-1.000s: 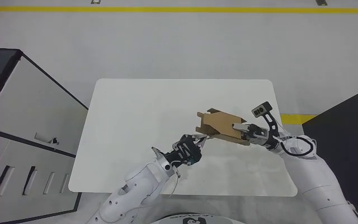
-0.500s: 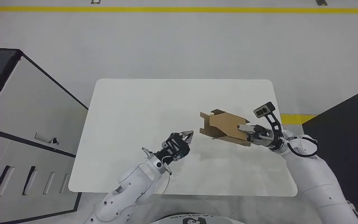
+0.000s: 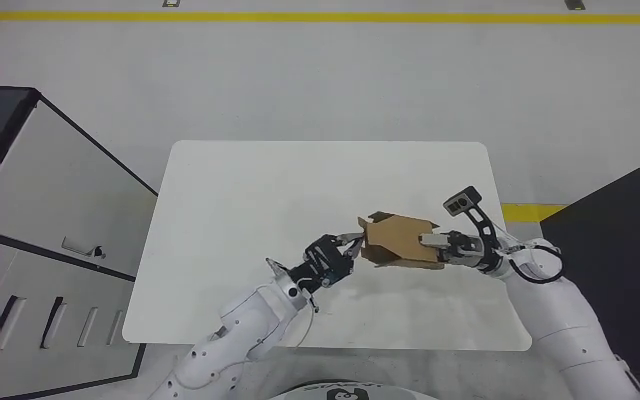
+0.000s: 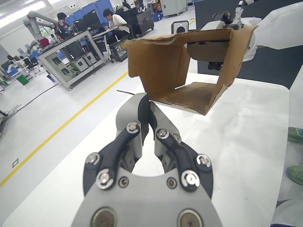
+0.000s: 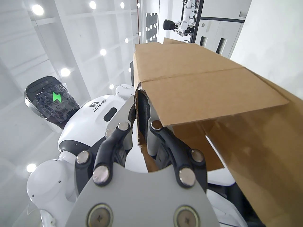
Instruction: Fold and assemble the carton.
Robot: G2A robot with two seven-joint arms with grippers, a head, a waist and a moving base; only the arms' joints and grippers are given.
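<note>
I have the carton (image 3: 400,240) over the right part of the table (image 3: 250,200), an open brown sleeve lying on its side with the end flaps not yet folded in. The right gripper (image 5: 142,119) is pinching one thin wall at the far end, and that is all that carries it. The left gripper (image 4: 146,102) has its fingers pressed together, with the tips right at the corner of the lower panel at the near, open end. From the wrist camera I cannot tell whether a sliver of card is caught between them or they only touch the edge. My worry is the single hold: any push from the left would lever against that one pinched wall, so the sleeve could swing round in the right fingers or slip out of them. The card also looks ragged along its scored lines, so I judge a hard shove could tear a flap rather than fold it. The sleeve is not braced square either. A push at a corner instead of mid-panel could shear it flat again — undoing the shape. And closed fingertips on a bare edge may simply skid off past the carton into empty air
</note>
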